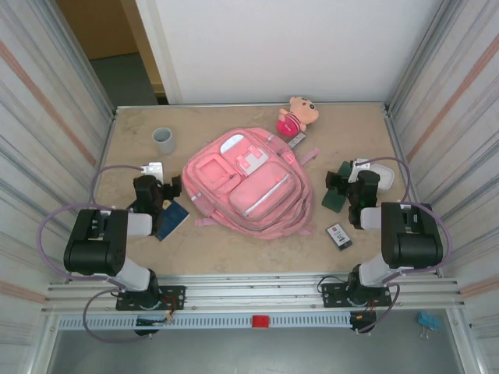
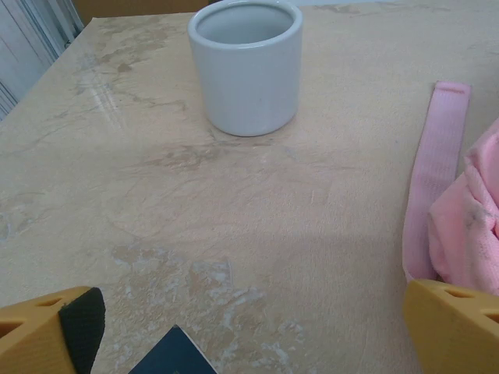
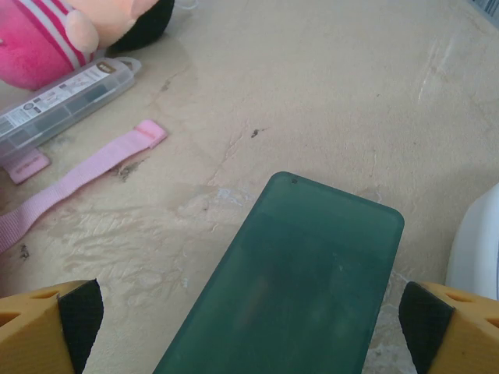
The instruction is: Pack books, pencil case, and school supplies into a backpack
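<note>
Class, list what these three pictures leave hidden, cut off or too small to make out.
Top view: the navy book is partly covered by the left arm.
Right wrist view: the green case is cut by the bottom edge.
Top view: the black card has white markings too small to read.

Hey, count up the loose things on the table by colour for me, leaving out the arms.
Pink: 2, backpack and plush doll
Grey: 1, cup
Navy: 1, book
Green: 1, pencil case
Black: 1, small card
White: 1, rounded box
Clear: 1, slim holder
Total: 8
</note>
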You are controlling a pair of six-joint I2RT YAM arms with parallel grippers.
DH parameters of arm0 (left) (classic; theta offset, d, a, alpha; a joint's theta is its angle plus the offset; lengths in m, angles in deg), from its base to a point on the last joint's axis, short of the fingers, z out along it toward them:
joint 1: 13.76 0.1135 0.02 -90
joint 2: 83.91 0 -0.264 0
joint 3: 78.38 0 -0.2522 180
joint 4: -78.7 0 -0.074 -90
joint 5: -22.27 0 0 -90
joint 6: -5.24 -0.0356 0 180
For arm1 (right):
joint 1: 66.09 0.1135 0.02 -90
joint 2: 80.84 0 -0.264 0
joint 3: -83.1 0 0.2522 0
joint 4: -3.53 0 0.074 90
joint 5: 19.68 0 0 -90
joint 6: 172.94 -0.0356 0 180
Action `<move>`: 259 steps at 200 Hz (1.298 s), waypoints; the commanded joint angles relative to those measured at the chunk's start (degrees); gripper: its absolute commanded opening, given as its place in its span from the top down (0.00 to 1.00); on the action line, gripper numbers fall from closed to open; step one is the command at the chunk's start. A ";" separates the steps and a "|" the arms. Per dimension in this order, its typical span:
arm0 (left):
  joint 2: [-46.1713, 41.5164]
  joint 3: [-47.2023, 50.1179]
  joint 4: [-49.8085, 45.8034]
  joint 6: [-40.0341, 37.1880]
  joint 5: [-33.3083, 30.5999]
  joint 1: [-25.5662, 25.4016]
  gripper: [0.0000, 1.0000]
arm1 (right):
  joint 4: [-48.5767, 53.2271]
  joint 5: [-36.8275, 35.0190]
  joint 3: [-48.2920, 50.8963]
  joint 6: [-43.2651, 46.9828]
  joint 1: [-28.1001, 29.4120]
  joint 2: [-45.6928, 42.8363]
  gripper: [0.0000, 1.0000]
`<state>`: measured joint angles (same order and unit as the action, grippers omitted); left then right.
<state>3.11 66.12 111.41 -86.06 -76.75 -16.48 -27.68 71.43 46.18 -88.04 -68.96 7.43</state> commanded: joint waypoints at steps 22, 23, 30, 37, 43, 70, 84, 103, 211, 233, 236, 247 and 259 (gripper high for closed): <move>-0.51 -0.58 1.13 -0.29 -0.82 -0.19 0.01 | -1.02 -0.32 -0.22 0.01 0.07 0.21 0.01; -0.52 -0.54 1.10 -0.28 -0.83 -0.18 0.01 | -1.01 -0.32 -0.22 0.05 0.11 0.27 0.01; -0.49 -0.50 1.13 -0.30 -0.79 -0.18 0.01 | -1.07 -0.33 -0.24 0.03 0.13 0.23 0.01; -0.52 -0.50 1.13 -0.29 -0.75 -0.18 0.01 | -1.08 -0.35 -0.22 0.09 0.07 0.19 0.01; -0.48 -0.50 1.16 -0.32 -0.80 -0.18 0.01 | -1.00 -0.31 -0.23 0.03 0.04 0.24 0.01; -0.54 -0.50 1.15 -0.33 -0.83 -0.24 0.01 | -1.00 -0.39 -0.24 0.06 0.06 0.24 0.01; -0.54 -0.50 1.14 -0.28 -0.83 -0.18 0.01 | -1.01 -0.39 -0.22 0.09 0.06 0.26 0.01; -0.45 -0.58 1.07 -0.28 -0.82 -0.22 0.01 | -1.04 -0.14 -0.22 -0.06 0.06 0.28 0.01; -0.54 -0.41 1.24 -0.28 -0.77 -0.18 0.01 | -1.09 -0.14 -0.17 -0.01 -0.08 0.19 0.01; -1.64 -1.16 -0.04 -0.87 -0.81 -0.35 0.01 | -1.17 0.04 -0.14 -0.08 -0.12 0.15 0.01; -2.32 -1.63 -1.75 -1.05 -0.58 -0.50 0.01 | -1.17 0.04 -0.08 -0.08 -0.16 0.07 0.01; -5.30 -4.21 -8.71 -2.29 -1.20 -1.72 0.02 | 0.30 -0.10 -0.89 -0.31 -0.21 -0.65 0.01; -9.13 -7.61 -16.57 -3.55 -3.76 -3.50 0.04 | 9.49 0.10 -4.69 -0.19 -0.26 -3.79 0.01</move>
<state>0.82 64.90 106.21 -86.60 -77.25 -17.31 -27.07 71.62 46.03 -88.04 -69.00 7.27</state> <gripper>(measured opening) 0.972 0.987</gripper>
